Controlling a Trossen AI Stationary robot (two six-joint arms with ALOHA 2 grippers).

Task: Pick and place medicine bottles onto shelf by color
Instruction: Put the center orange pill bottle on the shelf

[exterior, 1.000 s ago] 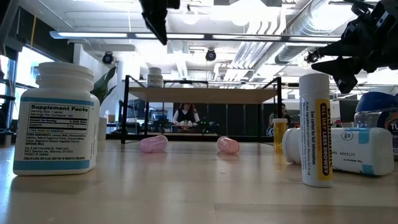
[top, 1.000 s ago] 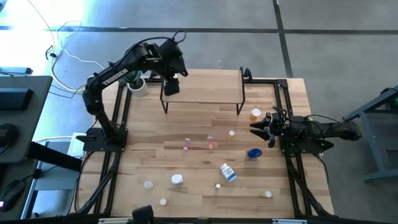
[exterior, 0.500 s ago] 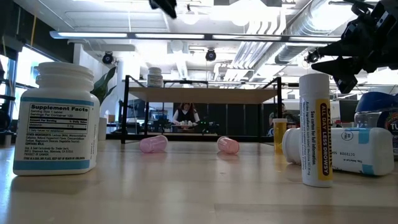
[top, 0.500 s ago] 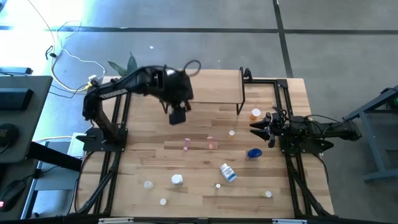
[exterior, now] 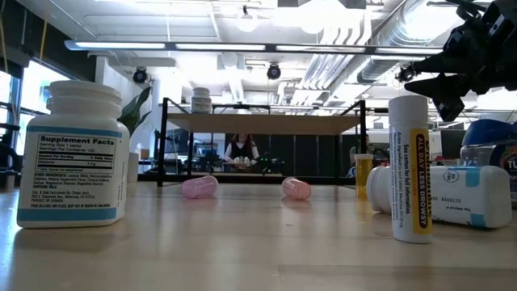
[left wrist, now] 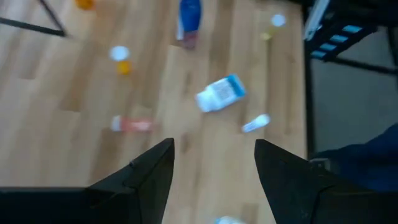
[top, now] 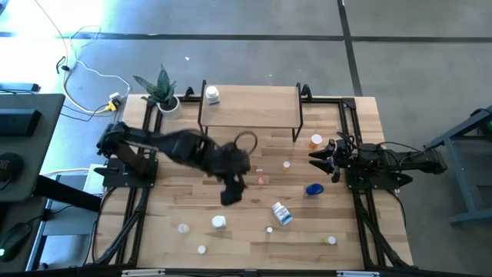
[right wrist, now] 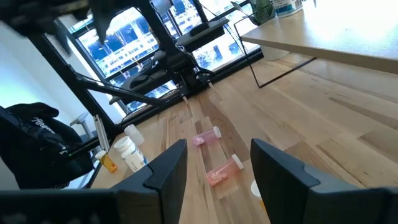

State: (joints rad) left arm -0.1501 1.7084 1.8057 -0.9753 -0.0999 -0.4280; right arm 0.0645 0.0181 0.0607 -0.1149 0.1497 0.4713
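Left gripper [top: 233,190] swung from shelf [top: 250,105] to mid-table, jaws open, empty.

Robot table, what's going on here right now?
Two arms are sorting medicine bottles onto a shelf. One white bottle already stands on the shelf's left end. The left gripper is over the middle of the table with its fingers open and nothing held, near the pink bottles. The right gripper waits empty at the table's right side, beside a white-capped orange bottle and a blue bottle. The other bottles are scattered on the table.
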